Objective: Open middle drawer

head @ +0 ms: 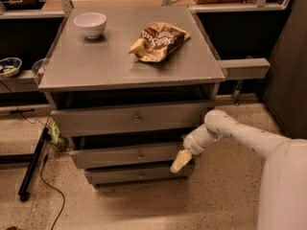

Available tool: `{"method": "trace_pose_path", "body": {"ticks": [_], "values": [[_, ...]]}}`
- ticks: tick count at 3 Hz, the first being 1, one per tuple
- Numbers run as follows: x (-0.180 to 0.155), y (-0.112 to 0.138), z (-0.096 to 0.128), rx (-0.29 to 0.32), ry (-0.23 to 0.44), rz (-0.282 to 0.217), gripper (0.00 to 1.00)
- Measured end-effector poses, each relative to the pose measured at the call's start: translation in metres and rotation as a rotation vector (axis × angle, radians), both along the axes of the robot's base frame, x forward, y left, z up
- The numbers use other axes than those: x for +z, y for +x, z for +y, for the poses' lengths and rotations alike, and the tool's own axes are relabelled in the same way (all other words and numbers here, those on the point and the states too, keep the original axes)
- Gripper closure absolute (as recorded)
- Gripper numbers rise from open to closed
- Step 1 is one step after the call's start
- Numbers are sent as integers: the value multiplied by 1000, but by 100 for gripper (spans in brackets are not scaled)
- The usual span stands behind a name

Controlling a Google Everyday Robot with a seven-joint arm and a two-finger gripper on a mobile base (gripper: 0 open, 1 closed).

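Gripper (pixel 181 161) being held at the middle drawer (pixel 127 155)
The drawer is being shown as the 2nd of 3 in the grey cabinet (pixel 122 61), under the taller top drawer (pixel 105 121); the gripper is being held low at its right end.

- The middle drawer (pixel 120 155) has a grey, flat wooden front with a small round metal knob (pixel 140 154) at its centre.
- It is the second of three, between the top drawer (pixel 96 121) and the bottom drawer (pixel 120 175).
- Its front stands upright and level, with a dark gap showing above its top edge.
- The gripper (pixel 181 161) hangs at the front's lower right corner; whether it touches the front cannot be told.
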State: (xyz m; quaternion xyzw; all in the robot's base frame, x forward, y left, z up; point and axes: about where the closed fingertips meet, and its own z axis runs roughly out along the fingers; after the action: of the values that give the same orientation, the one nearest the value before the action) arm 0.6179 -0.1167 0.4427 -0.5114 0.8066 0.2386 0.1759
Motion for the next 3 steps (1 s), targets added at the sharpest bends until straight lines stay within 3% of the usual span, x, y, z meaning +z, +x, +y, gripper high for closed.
{"method": "trace_pose_path", "body": {"ticks": [3], "values": [[4, -7, 0, 19, 31, 4, 0]]}}
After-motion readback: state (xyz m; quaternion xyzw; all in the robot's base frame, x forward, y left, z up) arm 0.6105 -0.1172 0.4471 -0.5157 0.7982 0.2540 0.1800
